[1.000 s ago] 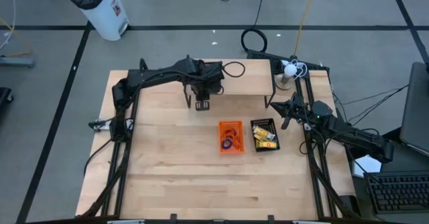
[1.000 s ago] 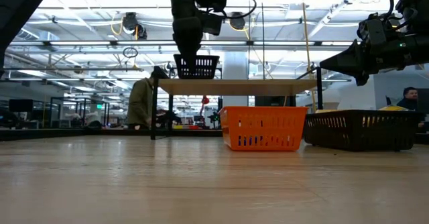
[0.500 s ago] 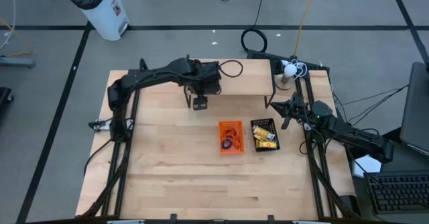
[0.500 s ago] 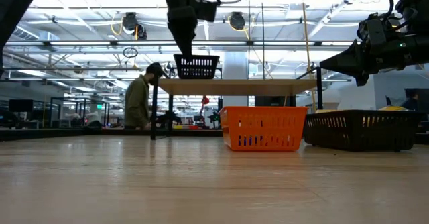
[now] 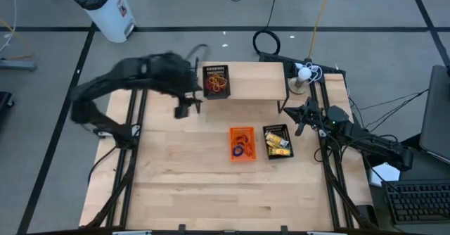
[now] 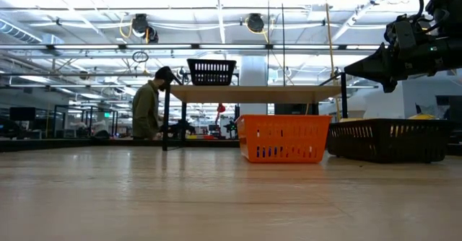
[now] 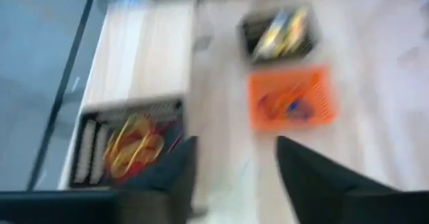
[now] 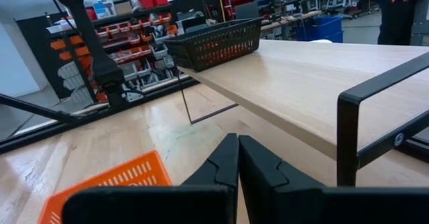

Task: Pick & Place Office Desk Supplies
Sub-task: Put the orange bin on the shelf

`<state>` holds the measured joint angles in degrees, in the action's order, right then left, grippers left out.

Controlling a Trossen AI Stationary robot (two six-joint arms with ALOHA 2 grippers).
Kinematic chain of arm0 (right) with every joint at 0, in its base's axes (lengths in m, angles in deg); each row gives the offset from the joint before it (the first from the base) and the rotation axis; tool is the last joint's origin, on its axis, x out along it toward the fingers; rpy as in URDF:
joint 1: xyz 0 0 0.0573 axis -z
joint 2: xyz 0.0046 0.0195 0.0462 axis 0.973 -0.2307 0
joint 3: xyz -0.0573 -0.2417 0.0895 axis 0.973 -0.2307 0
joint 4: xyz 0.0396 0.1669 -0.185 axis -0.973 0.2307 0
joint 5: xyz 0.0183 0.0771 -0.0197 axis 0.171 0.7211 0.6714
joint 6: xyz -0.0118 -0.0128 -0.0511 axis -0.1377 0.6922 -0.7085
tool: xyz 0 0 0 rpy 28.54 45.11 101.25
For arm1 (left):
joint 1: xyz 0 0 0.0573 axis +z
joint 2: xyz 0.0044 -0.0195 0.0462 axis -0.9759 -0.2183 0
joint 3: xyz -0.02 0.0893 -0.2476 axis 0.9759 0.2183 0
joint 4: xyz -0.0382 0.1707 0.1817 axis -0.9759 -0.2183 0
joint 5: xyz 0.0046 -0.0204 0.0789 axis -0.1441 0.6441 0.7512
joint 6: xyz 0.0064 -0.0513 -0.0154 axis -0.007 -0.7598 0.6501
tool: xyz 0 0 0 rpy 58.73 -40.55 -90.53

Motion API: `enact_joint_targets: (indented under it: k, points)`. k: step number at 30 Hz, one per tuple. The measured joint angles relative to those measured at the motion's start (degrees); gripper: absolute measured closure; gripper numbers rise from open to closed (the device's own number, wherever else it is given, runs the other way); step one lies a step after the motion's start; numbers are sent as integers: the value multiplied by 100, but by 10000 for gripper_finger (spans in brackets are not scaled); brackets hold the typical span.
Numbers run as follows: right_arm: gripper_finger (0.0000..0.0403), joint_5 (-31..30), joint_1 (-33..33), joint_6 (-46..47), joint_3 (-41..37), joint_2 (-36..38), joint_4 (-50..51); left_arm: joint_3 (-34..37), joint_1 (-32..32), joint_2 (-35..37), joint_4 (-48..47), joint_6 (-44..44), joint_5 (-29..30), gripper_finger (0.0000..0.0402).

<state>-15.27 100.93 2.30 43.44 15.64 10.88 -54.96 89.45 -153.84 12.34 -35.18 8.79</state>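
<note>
A black basket (image 5: pixel 216 81) of rubber bands (image 5: pixel 216 84) stands on the shelf (image 5: pixel 260 80), probably its sorted place. The left gripper (image 5: pixel 183 109) hovers beside it, fingers spread. The right gripper (image 5: pixel 304 117) waits, fingers pressed together, near the bench's (image 5: pixel 176 186) other baskets.

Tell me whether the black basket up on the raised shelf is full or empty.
Not empty. The high view shows the black basket on the raised shelf holding a tangle of red and orange rubber-band loops; the left wrist view shows them too.
</note>
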Motion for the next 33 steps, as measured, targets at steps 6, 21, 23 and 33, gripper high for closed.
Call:
enact_joint_targets:
  k: [6,21,23,33]
  points:
    - [403,154,-2,12,0,0,-34,2043,-173,1723,1968,-234,-797,379]
    - [403,157,0,-2,1,0,-50,7395,-894,4919,6753,-1933,-8,400]
    - [403,157,0,-4,0,-2,-48,7893,-1083,5049,7258,-1952,300,400]
    - [403,155,0,-5,1,0,-48,9262,-1685,5129,8109,-1807,1474,401]
